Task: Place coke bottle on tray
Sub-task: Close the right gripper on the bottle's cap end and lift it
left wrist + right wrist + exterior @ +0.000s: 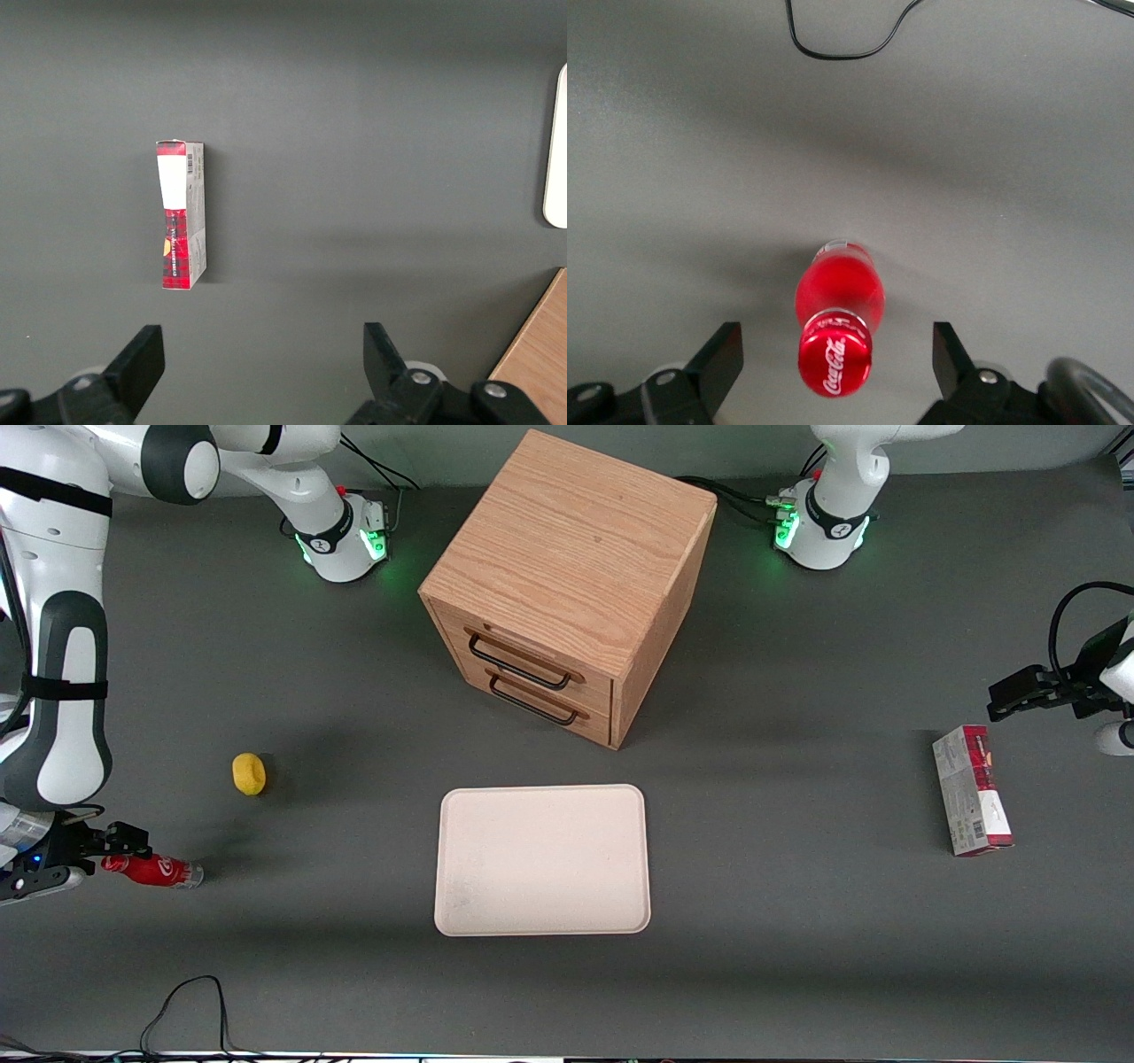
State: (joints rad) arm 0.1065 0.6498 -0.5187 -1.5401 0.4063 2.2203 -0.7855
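Coke bottle (837, 332) lies seemingly centred between the open gripper (837, 372) fingers; close squarely before carrying to tray (542, 859).

The gripper (106, 849) sat at the worktop's (797, 957) working-arm end, jaws spread wide apart either side of the coke bottle's (151, 869) cap. From there toward three o'clock in the front view, bare worktop ran to the tray (542, 859). The yellow object (249, 773) at two o'clock and the wooden drawer cabinet (567, 584) lay off that line.
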